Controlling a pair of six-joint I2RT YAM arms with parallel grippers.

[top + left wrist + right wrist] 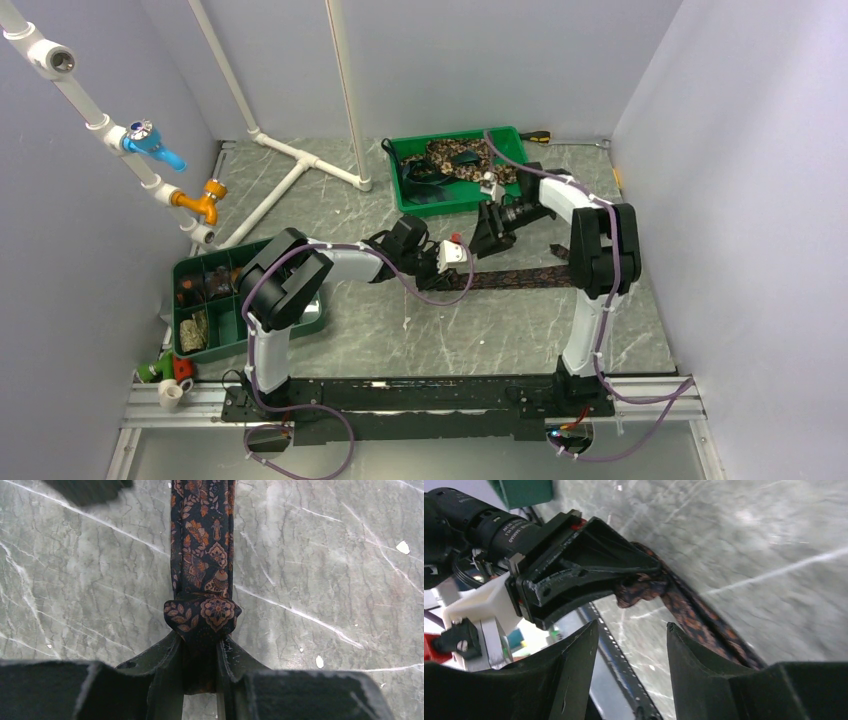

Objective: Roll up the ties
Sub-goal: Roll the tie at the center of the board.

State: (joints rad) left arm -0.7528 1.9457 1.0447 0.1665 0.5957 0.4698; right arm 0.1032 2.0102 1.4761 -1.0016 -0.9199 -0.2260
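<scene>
A dark tie [520,277] with an orange floral pattern lies flat across the middle of the table. In the left wrist view it [202,555] runs straight away from the jaws. My left gripper [202,641] is shut on its folded near end [202,614], low over the table; it also shows in the top view [460,270]. My right gripper [631,625] is open and empty, hovering just behind the left gripper [589,575] and above the tie [694,620]; the top view shows it too [482,240]. More mottled tan ties [455,160] lie in the back bin.
A green bin [420,195] stands at the back centre. A green compartment tray [225,335] with small rolls sits at the left. White pipes [300,160] with blue and orange valves cross the back left. A small cup [172,392] sits near the front left rail.
</scene>
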